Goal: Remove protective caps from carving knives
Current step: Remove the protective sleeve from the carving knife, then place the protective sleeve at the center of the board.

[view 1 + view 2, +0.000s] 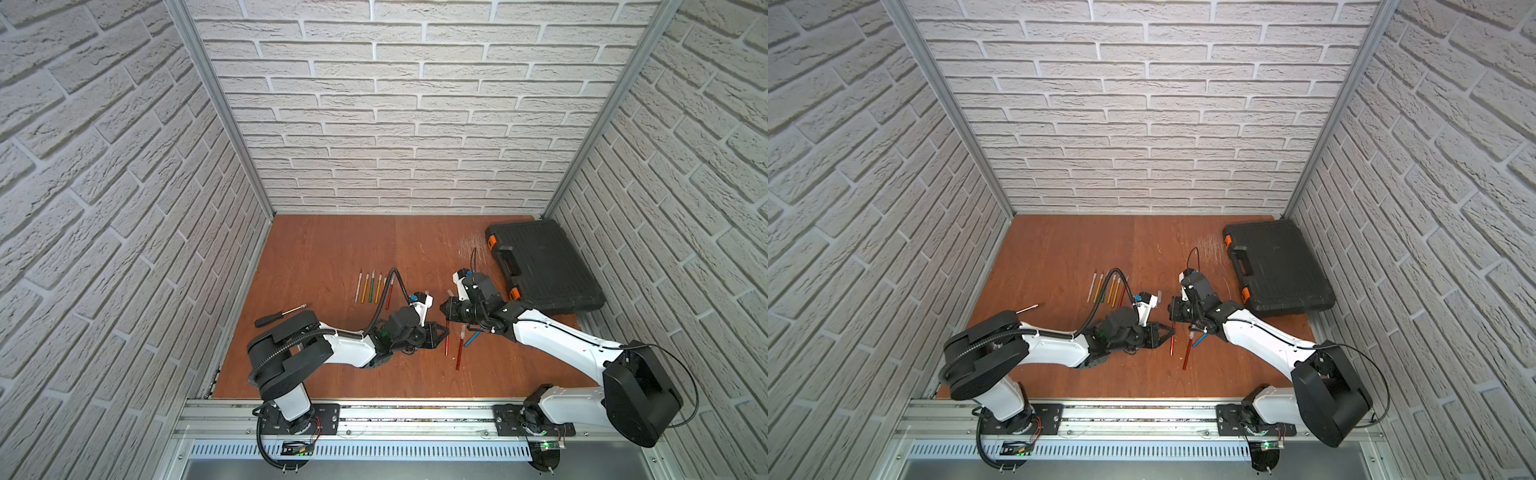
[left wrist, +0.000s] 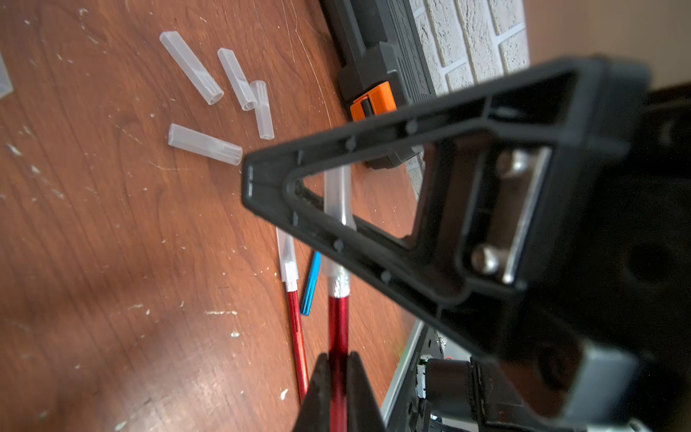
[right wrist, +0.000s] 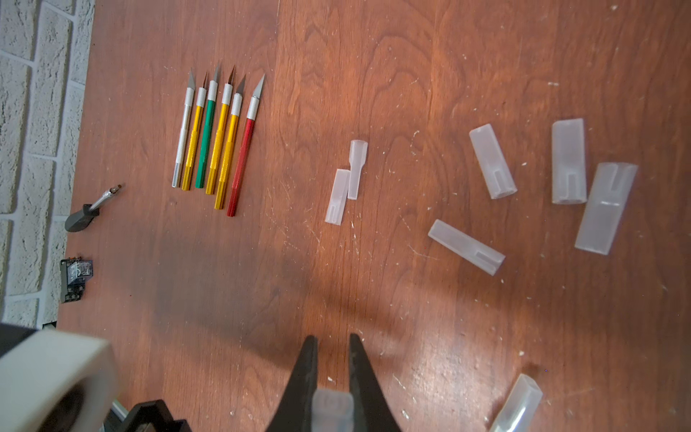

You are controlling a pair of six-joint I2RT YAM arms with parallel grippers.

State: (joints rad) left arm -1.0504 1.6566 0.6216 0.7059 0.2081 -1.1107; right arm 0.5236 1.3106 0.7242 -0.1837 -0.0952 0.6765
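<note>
left claw (image 2: pixel 338 355) clamped on a red knife (image 2: pixel 338 325), right claw (image 3: pixel 332 340) pinching its cap (image 3: pixel 332 407): the uncapping is in hand and likely needs a straight pull apart.

Both arms reached inward, the left arm (image 1: pixel 349 347) and the right arm (image 1: pixel 557 338) bent at the elbow, so that their wrists nearly met tip to tip. The left gripper (image 2: pixel 338 361) was clamped on the red knife (image 2: pixel 338 329). The right gripper (image 3: pixel 332 344) pinched the cap (image 3: pixel 332 409) between its narrow jaws.
</note>
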